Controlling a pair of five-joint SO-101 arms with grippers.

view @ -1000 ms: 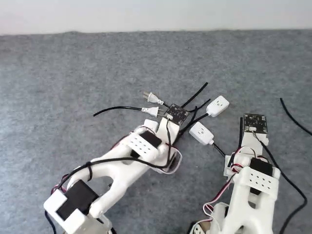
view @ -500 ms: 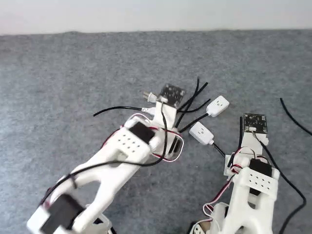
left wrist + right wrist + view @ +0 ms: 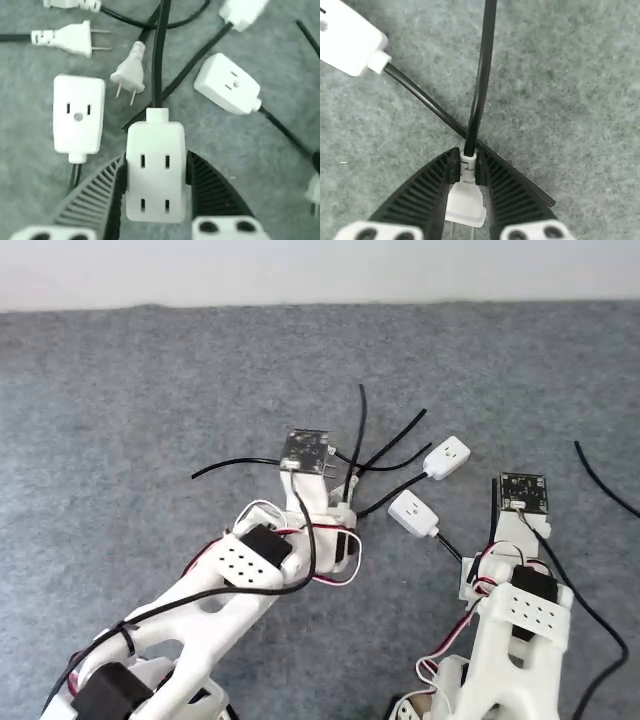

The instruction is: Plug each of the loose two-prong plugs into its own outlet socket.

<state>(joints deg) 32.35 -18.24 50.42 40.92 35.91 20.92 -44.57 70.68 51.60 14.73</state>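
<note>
I have the left gripper [image 3: 156,158] clamped on the white outlet block [image 3: 156,172] and the right gripper [image 3: 467,153] pinching a two-prong plug [image 3: 465,200] well apart from that block; I judge opening the left gripper comes next.

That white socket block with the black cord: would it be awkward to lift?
Probably light and rigid: the socket block sits squarely between the left gripper's ridged fingers. Its black cord looks bendy and crosses other cords, so it may tug or snag.
</note>
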